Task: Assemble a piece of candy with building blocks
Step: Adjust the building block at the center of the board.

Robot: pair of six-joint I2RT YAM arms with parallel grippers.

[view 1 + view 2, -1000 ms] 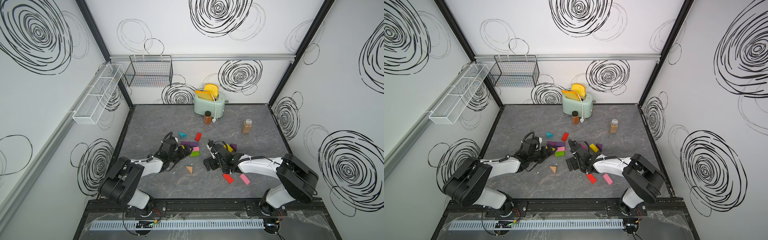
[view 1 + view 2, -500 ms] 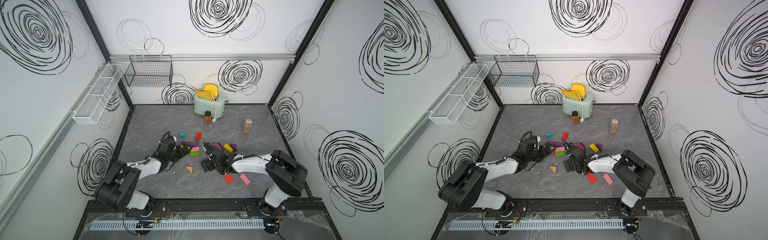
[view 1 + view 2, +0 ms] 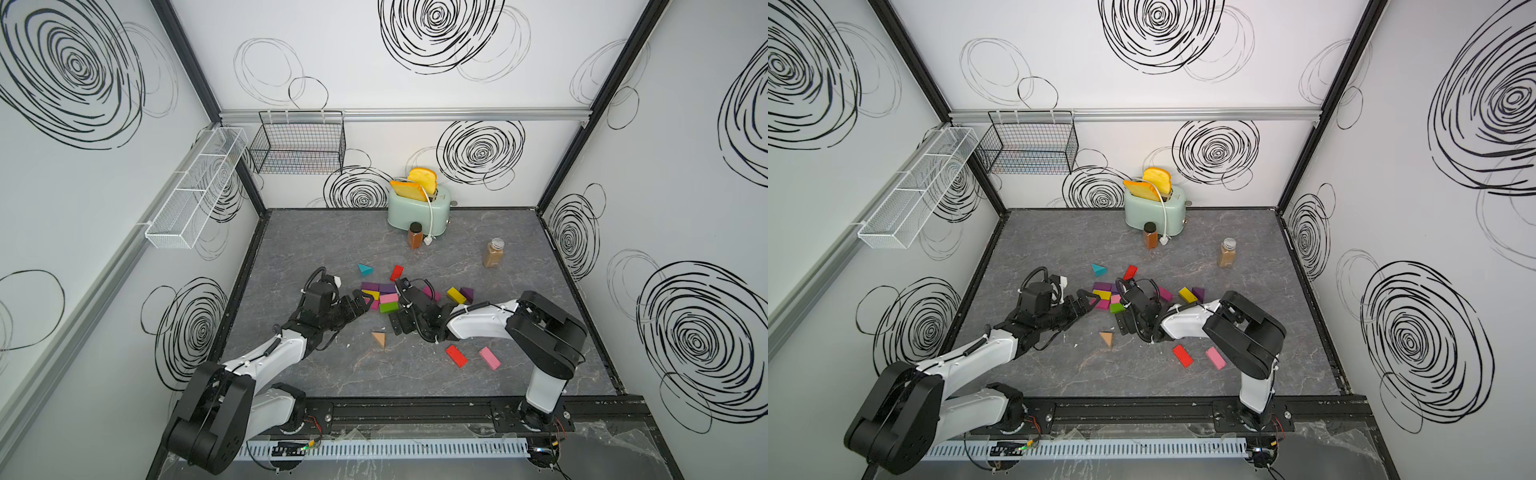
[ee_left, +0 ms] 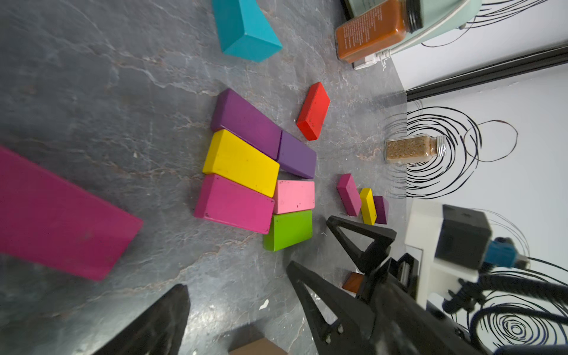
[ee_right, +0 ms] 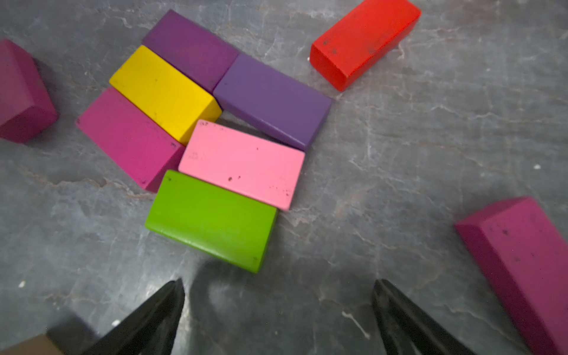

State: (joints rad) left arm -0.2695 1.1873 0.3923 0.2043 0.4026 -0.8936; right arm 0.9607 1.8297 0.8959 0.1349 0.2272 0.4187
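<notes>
**A:** How far along is the candy?

**B:** Body looks mostly laid. Six building blocks lie flat on the tabletop (image 3: 332, 232) in two touching columns. One column is the purple brick (image 5: 190, 46), yellow brick (image 5: 163, 92) and magenta brick (image 5: 129, 135). The other is the violet brick (image 5: 270, 98), pink brick (image 5: 242, 163) and green brick (image 5: 212, 218). The pink one sits slightly askew, leaving a small gap at the violet.

**B:** The wrapper ends are not done, by my reading. The teal wedge (image 3: 365, 269) lies apart on the far side of the cluster. The tan wedge (image 3: 379, 339) lies alone on the near side. Neither touches the body.

**A:** Claws?

**B:** Right gripper (image 5: 278, 285) has its jaws spread wide with nothing between them, low and just short of the green brick. Left gripper (image 3: 361, 302) is likewise spread and carries nothing. A loose magenta brick (image 4: 61, 215) lies just beside its tips, and I cannot tell whether they touch.

**A:** Spares?

**B:** A red brick (image 5: 362, 40) lies near the violet one.
</notes>
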